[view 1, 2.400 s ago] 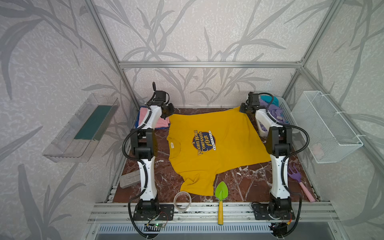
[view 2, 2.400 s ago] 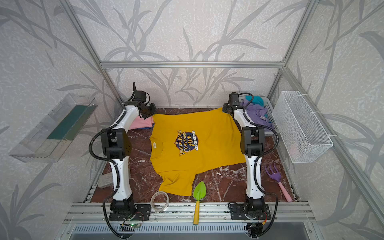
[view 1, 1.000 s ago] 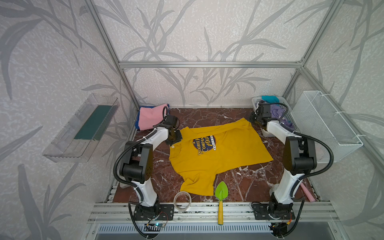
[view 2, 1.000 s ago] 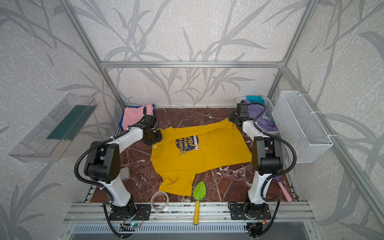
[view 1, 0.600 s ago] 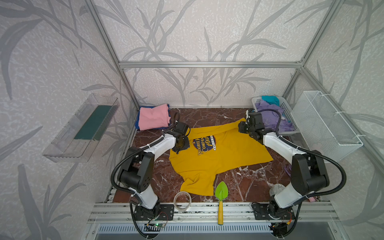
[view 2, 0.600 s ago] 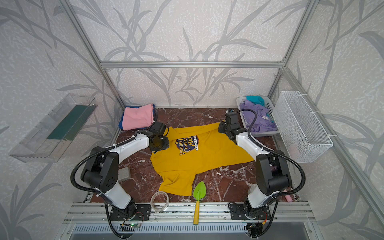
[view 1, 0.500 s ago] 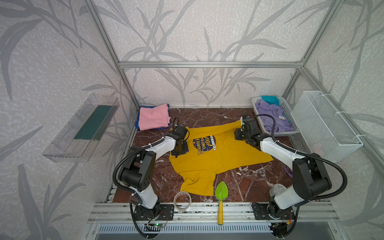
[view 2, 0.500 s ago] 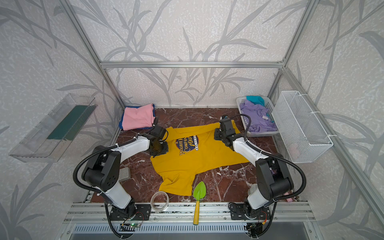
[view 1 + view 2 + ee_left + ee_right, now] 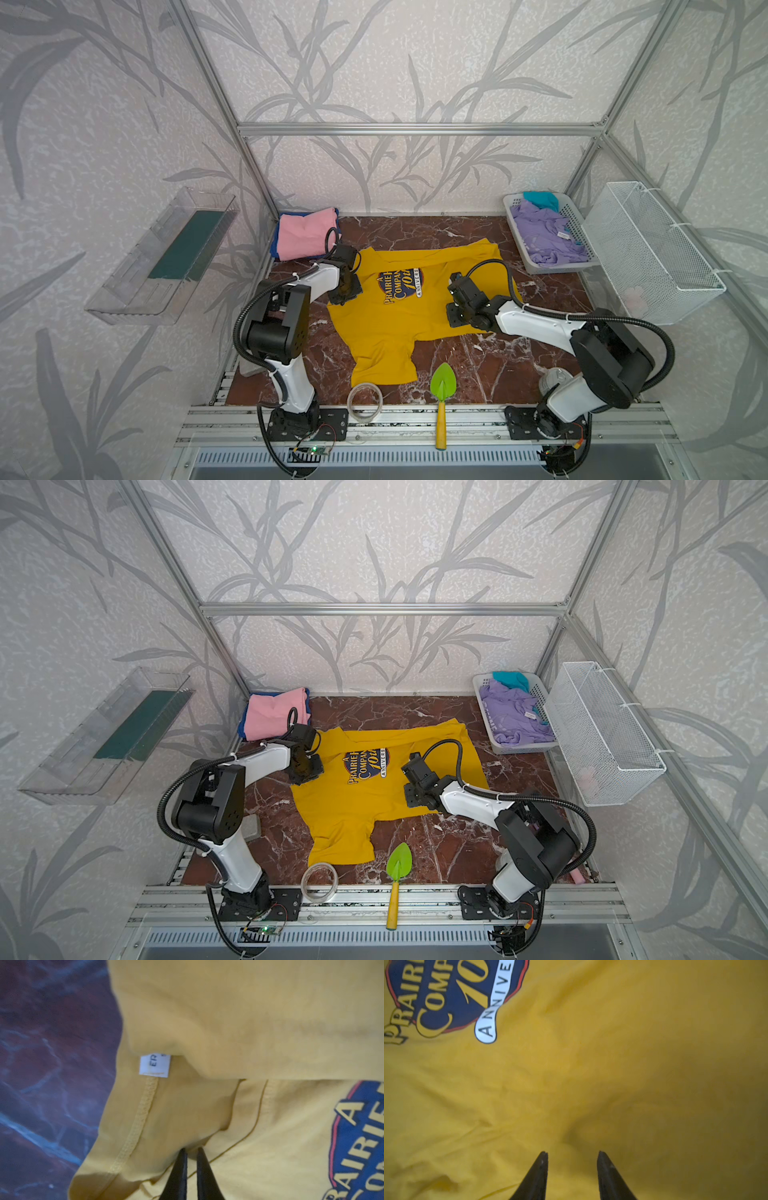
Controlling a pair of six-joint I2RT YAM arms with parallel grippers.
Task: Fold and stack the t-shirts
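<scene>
The mustard-yellow t-shirt (image 9: 395, 328) (image 9: 353, 808) lies on the marble table (image 9: 478, 365), its far part folded forward over the top of the dark blue print (image 9: 401, 282). My left gripper (image 9: 343, 293) (image 9: 191, 1150) sits at the collar end, near the white label (image 9: 154, 1065). Its jaws are almost together, pinching a fold of yellow cloth. My right gripper (image 9: 453, 318) (image 9: 572, 1153) is low over the shirt's right half, open with nothing held. A folded pink t-shirt (image 9: 305, 237) rests on a blue one (image 9: 274, 249) at the back left. Lavender (image 9: 544, 237) and teal (image 9: 540, 199) t-shirts lie in the white basket (image 9: 552, 268).
A tape roll (image 9: 365, 401) and a green trowel (image 9: 442, 386) lie at the front edge, close to the shirt's near sleeve. A wire basket (image 9: 652, 249) hangs on the right wall and a clear tray (image 9: 166, 257) on the left. A grey block (image 9: 251, 827) sits front left.
Both grippers came forward from the far corners, leaving the shirt's far part folded over. The right one then slid on across the shirt; the left jaws have narrowed at the collar.
</scene>
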